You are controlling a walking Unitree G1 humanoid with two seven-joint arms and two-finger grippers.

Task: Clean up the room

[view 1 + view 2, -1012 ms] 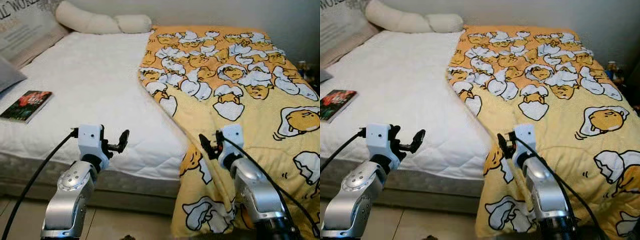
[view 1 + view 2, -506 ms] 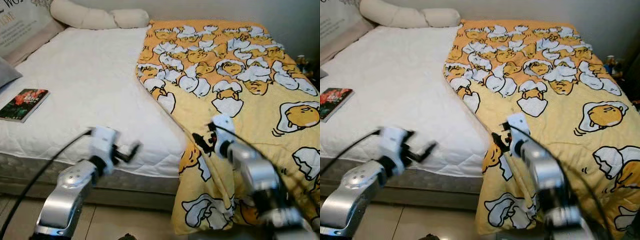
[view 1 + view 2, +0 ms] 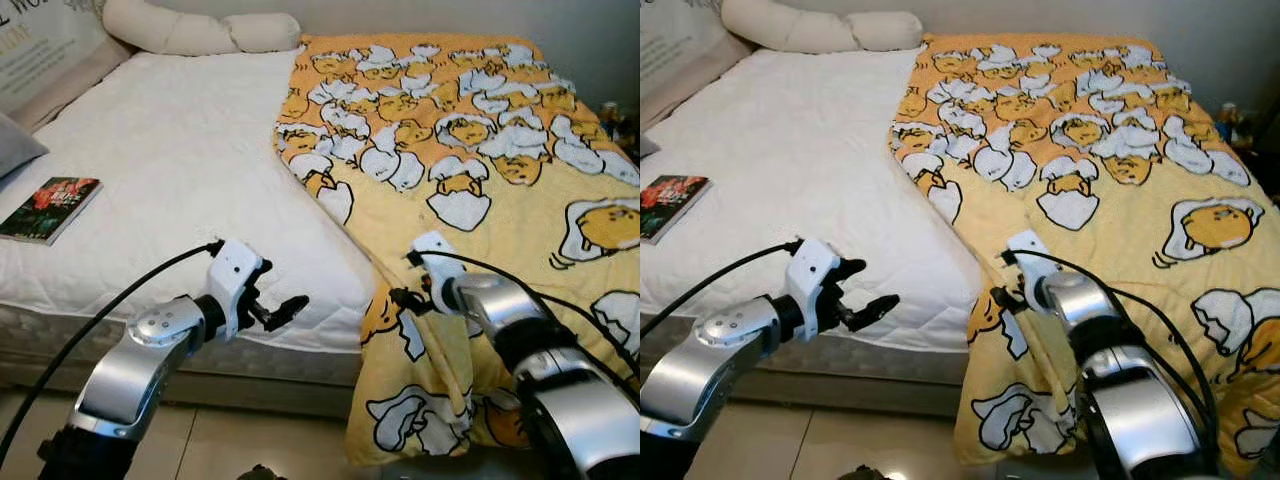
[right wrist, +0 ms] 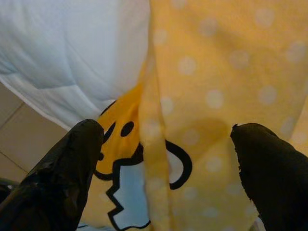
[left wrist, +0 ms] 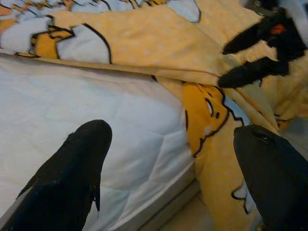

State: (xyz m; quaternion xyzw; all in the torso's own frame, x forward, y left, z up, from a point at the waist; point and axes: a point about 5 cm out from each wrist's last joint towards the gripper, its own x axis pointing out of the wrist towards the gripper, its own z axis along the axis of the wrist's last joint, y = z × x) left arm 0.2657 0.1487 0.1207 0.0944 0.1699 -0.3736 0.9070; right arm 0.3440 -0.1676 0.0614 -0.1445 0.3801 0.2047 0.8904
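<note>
Yellow blanket fold between wide-open right gripper fingers — left gripper open, empty, nearby.

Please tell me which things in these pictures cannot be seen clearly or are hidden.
- Book on the mattress: its cover title is too small to read in the eye views.
- Printed cushion: cut off by the picture's edge, so its words are incomplete.
- Small items beyond the yellow blanket: too small and blurred to identify.
- Mattress under the blanket: hidden by it.
- Right claw: whether its fingers touch the blanket is unclear.
</note>
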